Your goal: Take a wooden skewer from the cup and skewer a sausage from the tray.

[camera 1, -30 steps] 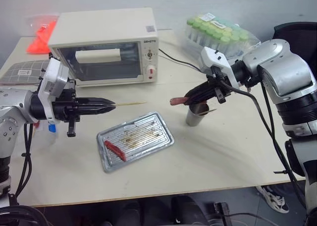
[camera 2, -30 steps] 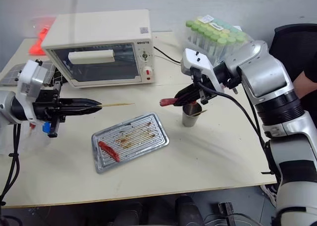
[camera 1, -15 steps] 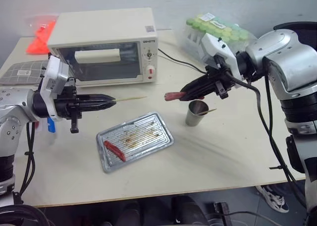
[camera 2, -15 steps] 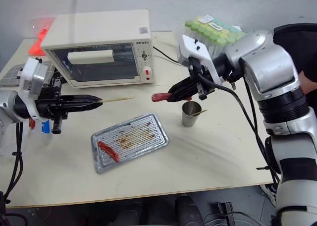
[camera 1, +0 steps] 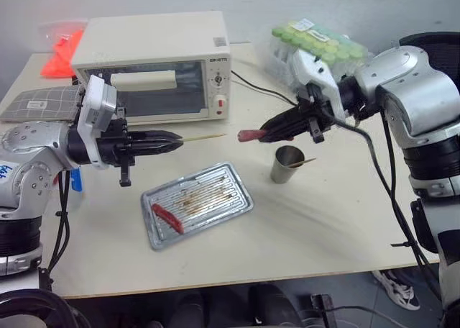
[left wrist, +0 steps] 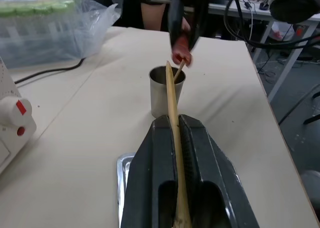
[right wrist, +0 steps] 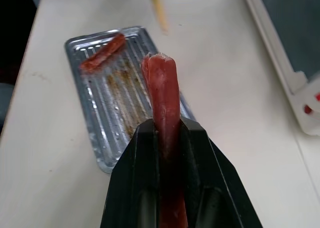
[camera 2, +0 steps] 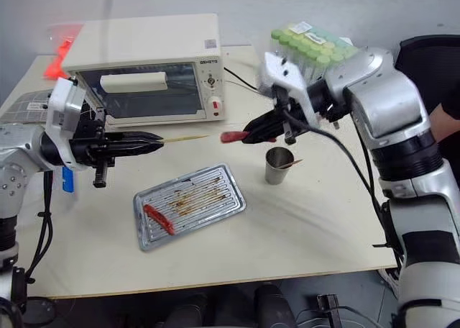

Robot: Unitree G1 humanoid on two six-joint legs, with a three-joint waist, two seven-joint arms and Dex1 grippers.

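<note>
The wooden skewer (camera 1: 203,137), thin and pale tan, lies level above the table's far half, its point aimed at the sausage (camera 1: 251,134), a dull reddish-brown finger held in the air up and left of the cup (camera 1: 286,164). The cup (plain metal, another stick leaning inside) stands upright just right of the greasy ridged tray (camera 1: 223,181).

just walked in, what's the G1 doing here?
It's mid-skewering. The left gripper is shut on a thin pale wooden skewer, held level and pointing at the right gripper, which is shut on a small reddish-brown sausage. The skewer's tip and the sausage's end face each other above the table, not yet touching. A brighter red sausage lies in the shiny ridged metal tray; the small metal cup stands beside it.
</note>
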